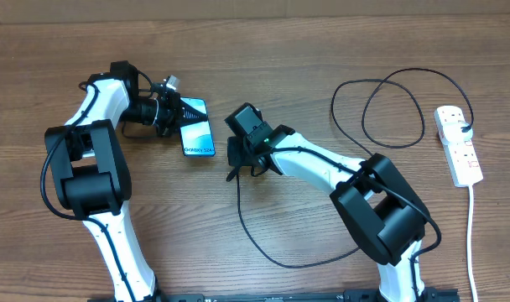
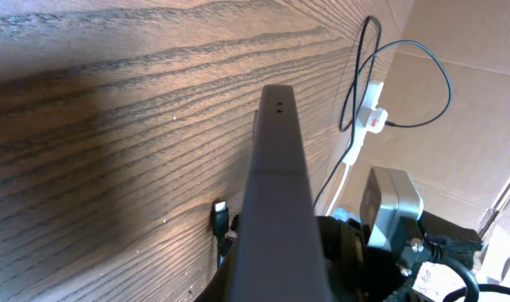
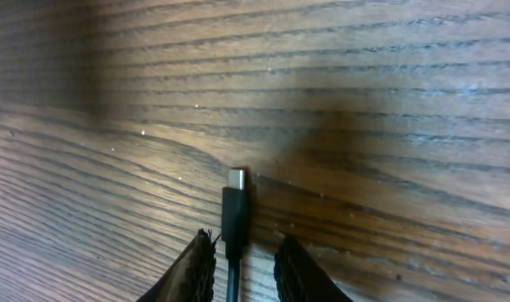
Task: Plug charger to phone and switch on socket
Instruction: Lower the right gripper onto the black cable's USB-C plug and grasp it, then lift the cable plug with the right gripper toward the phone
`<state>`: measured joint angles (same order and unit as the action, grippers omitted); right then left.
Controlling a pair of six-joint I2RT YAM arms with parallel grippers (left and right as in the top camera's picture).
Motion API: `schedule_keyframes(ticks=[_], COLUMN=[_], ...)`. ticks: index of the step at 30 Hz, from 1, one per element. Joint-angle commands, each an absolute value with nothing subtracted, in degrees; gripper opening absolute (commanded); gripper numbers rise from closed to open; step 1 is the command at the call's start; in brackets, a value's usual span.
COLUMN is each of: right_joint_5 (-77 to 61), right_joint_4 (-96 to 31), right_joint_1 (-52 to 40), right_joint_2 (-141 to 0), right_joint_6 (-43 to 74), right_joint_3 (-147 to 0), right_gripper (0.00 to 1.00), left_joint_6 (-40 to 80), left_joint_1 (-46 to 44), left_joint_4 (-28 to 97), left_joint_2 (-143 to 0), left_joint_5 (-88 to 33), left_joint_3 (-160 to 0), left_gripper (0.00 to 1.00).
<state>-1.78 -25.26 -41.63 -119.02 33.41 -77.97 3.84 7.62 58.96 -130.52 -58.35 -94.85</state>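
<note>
Black charger (image 3: 236,197) tip lies on the desk (image 3: 364,84) right of the phone (image 1: 197,127), between parted right fingers (image 3: 301,268); left fingers (image 1: 173,111) seem clamped on the phone, so pinching and aligning comes next.

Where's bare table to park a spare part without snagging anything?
Bare: the top strip between the phone and the charger loops; the front patch between the left arm's base and the charger's low arc; the table's far-left edge. Crowded: mid-table, where left gripper, phone and right gripper meet; right side, charger loops beside the socket.
</note>
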Motion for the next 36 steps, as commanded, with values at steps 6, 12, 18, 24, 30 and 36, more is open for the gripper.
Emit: schedule_keyframes(ticks=[6, 12, 18, 24, 30, 36], right_joint_5=[-2.4, -2.1, -2.0, -2.7, -2.7, -2.7], right_joint_4=[-24.5, -22.6, -22.6, -22.3, -23.0, -23.4], right_joint_1=[-41.6, -41.6, -41.6, -41.6, -41.6, -41.6], right_joint_2=[-119.7, -119.7, -120.6, -122.8, -122.7, -122.7], right_joint_6=[32.9, 32.9, 32.9, 32.9, 32.9, 32.9], right_joint_3=[-78.0, -76.9, -76.8, -76.8, -76.8, -76.9], right_gripper=[0.24, 0.24, 0.2, 0.15, 0.1, 0.03], left_joint_6=[2.8, 3.7, 4.5, 4.7, 4.7, 4.7], left_joint_1=[7.9, 7.9, 7.9, 7.9, 7.9, 7.9], left_joint_4=[58.8, 58.6, 58.0, 57.4, 57.4, 57.1], left_joint_2=[-129.6, -129.6, -129.6, -129.6, -129.6, -129.6], left_joint_5=[-61.6, -61.6, -63.4, -64.6, -64.6, -64.6], left_joint_3=[-95.4, -95.4, -95.4, -95.4, -95.4, -95.4], left_gripper=[0.04, 0.04, 0.04, 0.04, 0.04, 0.04])
